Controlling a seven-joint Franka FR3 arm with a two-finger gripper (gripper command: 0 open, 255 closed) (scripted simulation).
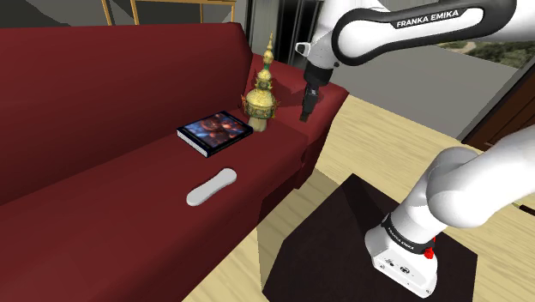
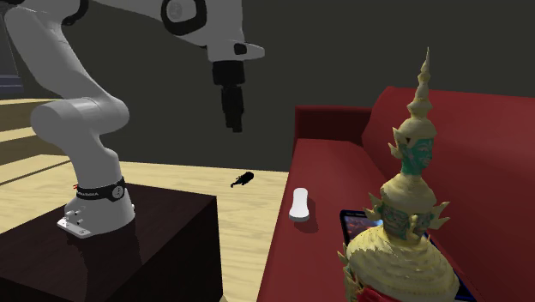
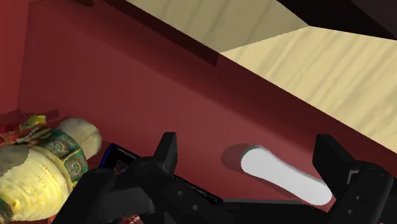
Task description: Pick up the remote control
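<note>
On sofa (image 1: 103, 197), white remote (image 1: 211, 187) (end effector (image 1: 305, 117) aloft)

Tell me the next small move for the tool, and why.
Probably lower the tool toward the remote, drifting closer to the statue. The tool hangs open high above the sofa, while the remote lies flat on the seat, untouched, framed between the fingers in the wrist view.

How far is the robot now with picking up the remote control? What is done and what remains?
Done: nothing yet; the pale grey, elongated remote control lies flat on the dark red sofa seat, untouched. In hand: the black jaws stand open and empty, high above the seat; in the wrist view the remote shows between them, below. Left: descend, close on the remote, lift.
</note>
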